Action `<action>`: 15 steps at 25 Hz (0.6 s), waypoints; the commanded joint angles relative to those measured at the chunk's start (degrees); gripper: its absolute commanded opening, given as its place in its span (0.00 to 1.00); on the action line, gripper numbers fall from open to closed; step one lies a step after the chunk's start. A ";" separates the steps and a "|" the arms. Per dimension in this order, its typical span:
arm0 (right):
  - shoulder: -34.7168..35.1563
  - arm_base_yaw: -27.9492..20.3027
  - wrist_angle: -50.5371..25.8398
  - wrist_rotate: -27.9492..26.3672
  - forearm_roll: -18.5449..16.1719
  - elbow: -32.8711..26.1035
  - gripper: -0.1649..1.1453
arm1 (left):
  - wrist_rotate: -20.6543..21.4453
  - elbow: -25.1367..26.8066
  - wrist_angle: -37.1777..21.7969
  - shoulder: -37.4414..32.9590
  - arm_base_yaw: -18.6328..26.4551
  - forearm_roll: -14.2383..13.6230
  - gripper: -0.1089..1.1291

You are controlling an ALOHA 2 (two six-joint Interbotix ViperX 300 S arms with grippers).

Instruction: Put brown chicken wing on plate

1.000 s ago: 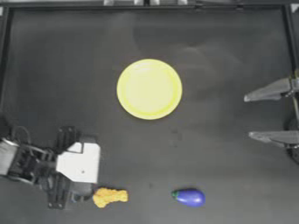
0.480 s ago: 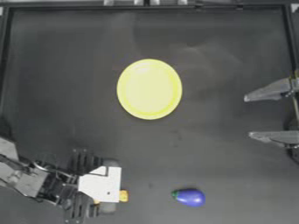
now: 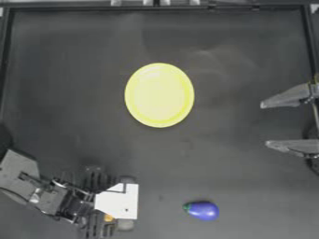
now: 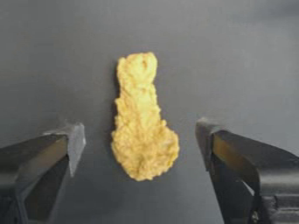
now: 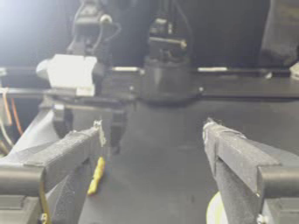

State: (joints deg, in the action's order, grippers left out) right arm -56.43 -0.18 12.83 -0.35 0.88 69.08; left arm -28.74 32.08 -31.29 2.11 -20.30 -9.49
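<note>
Open left pincer [image 4: 140, 144] around brown chicken wing [image 4: 142, 119] on table [image 4: 234, 52]

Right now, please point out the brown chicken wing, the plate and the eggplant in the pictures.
brown chicken wing [image 4: 144, 131]: left wrist view, on its breaded middle, between the open left hand's jaws.
plate [image 3: 138, 78]: top view, on its yellow rim.
eggplant [image 3: 203, 211]: top view, on its purple body.

The table [image 3: 74, 93] was a dark, matte surface, framed by a raised black rim along its far and side edges. Soft light fell across its far half, leaving a pale sheen there. Beyond the table's left edge, the right wrist view showed dark frame bars [image 5: 234, 85] and loose cables [image 5: 7, 109].
</note>
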 commanded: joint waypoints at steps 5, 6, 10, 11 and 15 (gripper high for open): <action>0.44 0.00 0.88 -0.09 0.18 -0.53 0.88 | 0.09 -0.35 0.97 1.05 0.09 1.23 0.92; 0.44 0.00 0.88 -0.09 0.09 -0.62 0.88 | 0.09 -0.26 0.97 1.41 0.09 1.23 0.92; 0.44 0.00 1.05 -0.09 0.18 -0.53 0.88 | 0.09 0.09 0.97 2.90 0.09 1.49 0.92; 0.44 0.00 0.97 -0.09 0.18 -0.53 0.88 | 0.09 0.09 0.97 3.25 0.26 1.58 0.92; 0.44 0.00 1.23 -0.09 0.18 -0.53 0.88 | 0.09 0.18 0.97 4.31 0.70 1.58 0.91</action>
State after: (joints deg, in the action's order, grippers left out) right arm -56.43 -0.18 13.54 -0.35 0.88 69.17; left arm -28.74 32.78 -30.59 7.73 -19.78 -8.00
